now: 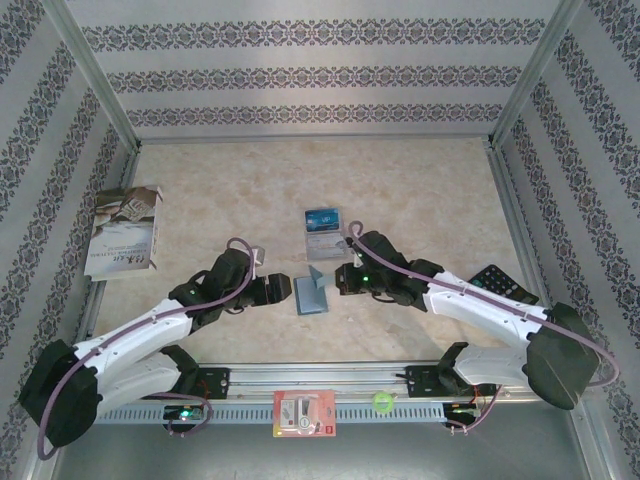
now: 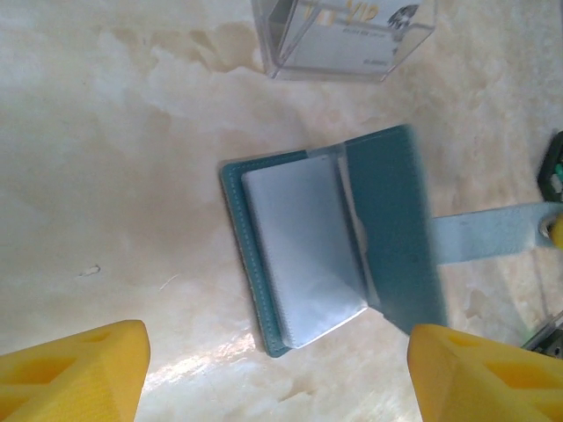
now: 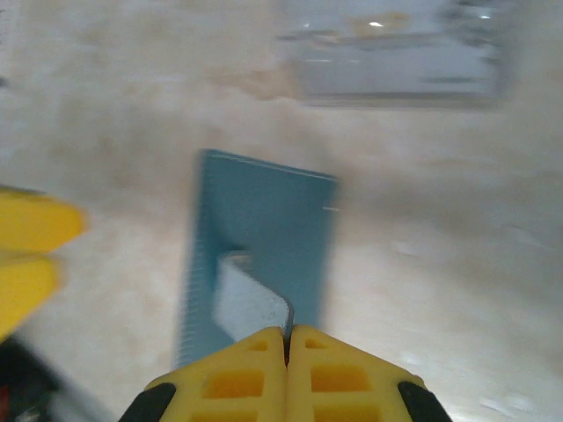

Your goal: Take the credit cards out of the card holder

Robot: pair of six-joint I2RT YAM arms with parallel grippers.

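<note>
You have the card holder (image 1: 311, 293) sitting part-open on the table between the two sets of jaws. The left gripper (image 1: 287, 290) is just beside its left edge and the right gripper (image 1: 338, 279) is at its right edge, so the two face each other across it. Just beyond the right jaws, a blue credit card (image 1: 322, 217) tops a pale stack. A pale book (image 1: 124, 232) lies well out left of the left jaws. A black calculator (image 1: 500, 284) lies well out right of the right jaws, and a red-and-white packet (image 1: 304, 413) sits nearer you than both.
</note>
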